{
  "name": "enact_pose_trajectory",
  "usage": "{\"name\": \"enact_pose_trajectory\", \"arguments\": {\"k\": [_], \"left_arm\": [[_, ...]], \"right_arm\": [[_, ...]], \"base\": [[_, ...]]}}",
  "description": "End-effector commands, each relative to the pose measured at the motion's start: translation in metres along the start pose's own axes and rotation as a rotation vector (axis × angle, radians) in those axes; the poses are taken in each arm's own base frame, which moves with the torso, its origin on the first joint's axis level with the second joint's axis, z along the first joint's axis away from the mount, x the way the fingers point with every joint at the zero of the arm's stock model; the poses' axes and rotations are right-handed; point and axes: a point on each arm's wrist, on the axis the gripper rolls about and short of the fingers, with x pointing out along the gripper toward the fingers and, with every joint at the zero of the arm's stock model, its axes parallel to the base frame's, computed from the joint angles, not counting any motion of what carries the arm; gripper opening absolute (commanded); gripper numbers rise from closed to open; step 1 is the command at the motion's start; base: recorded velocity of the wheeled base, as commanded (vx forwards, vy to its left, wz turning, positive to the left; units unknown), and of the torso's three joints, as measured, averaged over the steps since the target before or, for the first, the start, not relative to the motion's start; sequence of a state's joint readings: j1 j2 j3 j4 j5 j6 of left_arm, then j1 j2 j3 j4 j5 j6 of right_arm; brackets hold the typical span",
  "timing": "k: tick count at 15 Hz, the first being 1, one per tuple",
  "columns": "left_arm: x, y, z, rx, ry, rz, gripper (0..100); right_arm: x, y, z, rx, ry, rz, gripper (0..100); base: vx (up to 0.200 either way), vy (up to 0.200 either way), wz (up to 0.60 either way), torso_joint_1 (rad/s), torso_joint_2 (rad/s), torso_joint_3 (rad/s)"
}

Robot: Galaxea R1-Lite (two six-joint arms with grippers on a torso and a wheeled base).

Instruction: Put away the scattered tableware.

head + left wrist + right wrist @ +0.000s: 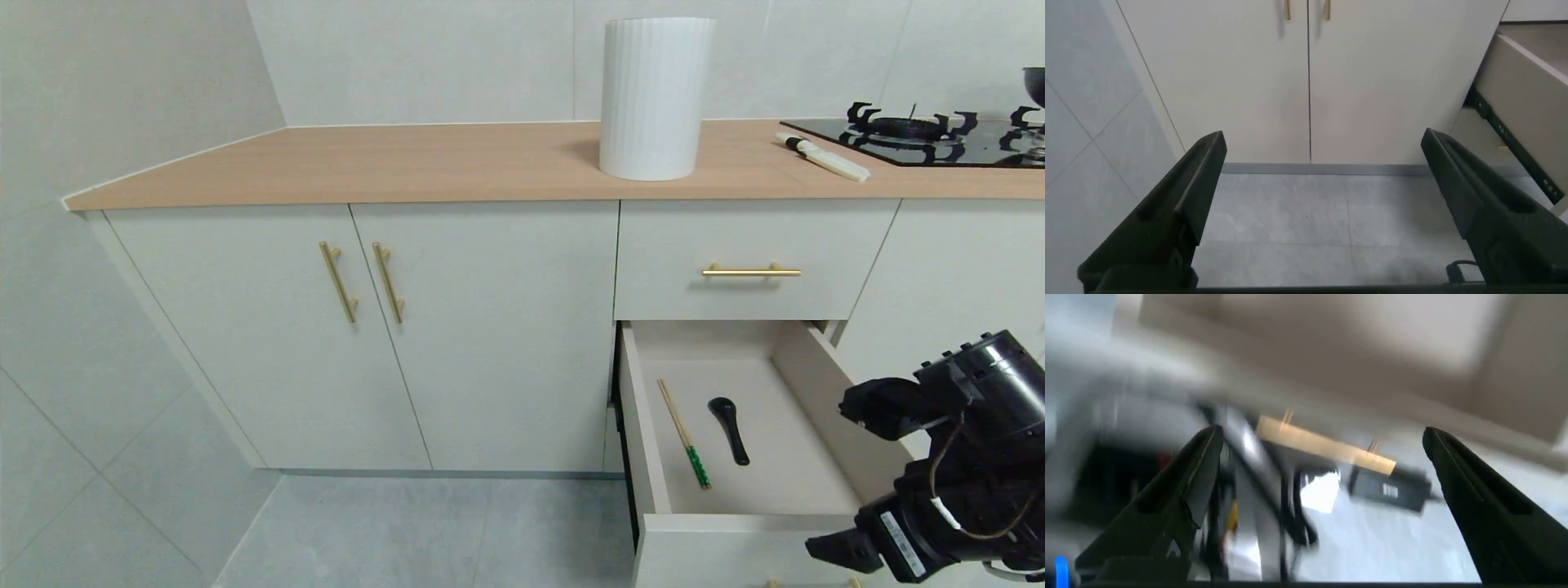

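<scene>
The lower drawer (739, 513) stands pulled out. Inside lie a pair of wooden chopsticks with green tips (684, 445) and a black spoon (729, 429), side by side and apart. My right arm (955, 465) hangs just right of the drawer's front corner. In the right wrist view my right gripper (1323, 434) is open and empty, facing the drawer's gold handle (1372, 459). My left gripper (1323, 143) is open and empty, low over the floor before the cabinet doors, with the drawer's side (1527, 73) off to one side. A white utensil with a black band (823, 157) lies on the countertop (408, 163).
A tall white ribbed cylinder (653, 98) stands on the counter above the drawers. A black gas hob (922, 135) sits at the far right. The upper drawer (751, 269) and the double doors (359, 282) are closed. Grey tiled floor (367, 531) lies open to the left.
</scene>
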State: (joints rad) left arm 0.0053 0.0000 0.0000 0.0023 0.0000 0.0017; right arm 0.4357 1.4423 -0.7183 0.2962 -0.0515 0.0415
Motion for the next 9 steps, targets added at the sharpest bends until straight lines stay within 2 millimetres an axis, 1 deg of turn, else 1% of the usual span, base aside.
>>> {"name": "enact_pose_trajectory", "arguments": {"k": [1, 4, 5, 7, 9], "left_arm": [[0.0, 0.0, 0.0, 0.0, 0.002, 0.001, 100], [0.0, 0.0, 0.0, 0.0, -0.001, 0.001, 100], [0.0, 0.0, 0.0, 0.0, 0.002, 0.001, 100], [0.0, 0.0, 0.0, 0.0, 0.002, 0.001, 100], [0.0, 0.0, 0.0, 0.0, 0.002, 0.001, 100]], "right_arm": [[-0.009, 0.002, -0.009, -0.072, 0.043, 0.035, 100], [-0.006, 0.003, -0.019, -0.15, 0.146, 0.05, 100], [0.002, 0.003, -0.02, -0.164, 0.207, 0.051, 100], [0.012, 0.003, -0.019, -0.163, 0.253, 0.046, 100], [0.028, 0.004, -0.018, -0.163, 0.318, 0.043, 100]], "base": [[0.0, 0.0, 0.0, 0.0, 0.0, 0.0], [0.0, 0.0, 0.0, 0.0, 0.0, 0.0], [0.0, 0.0, 0.0, 0.0, 0.0, 0.0], [0.0, 0.0, 0.0, 0.0, 0.0, 0.0], [0.0, 0.0, 0.0, 0.0, 0.0, 0.0]]}}
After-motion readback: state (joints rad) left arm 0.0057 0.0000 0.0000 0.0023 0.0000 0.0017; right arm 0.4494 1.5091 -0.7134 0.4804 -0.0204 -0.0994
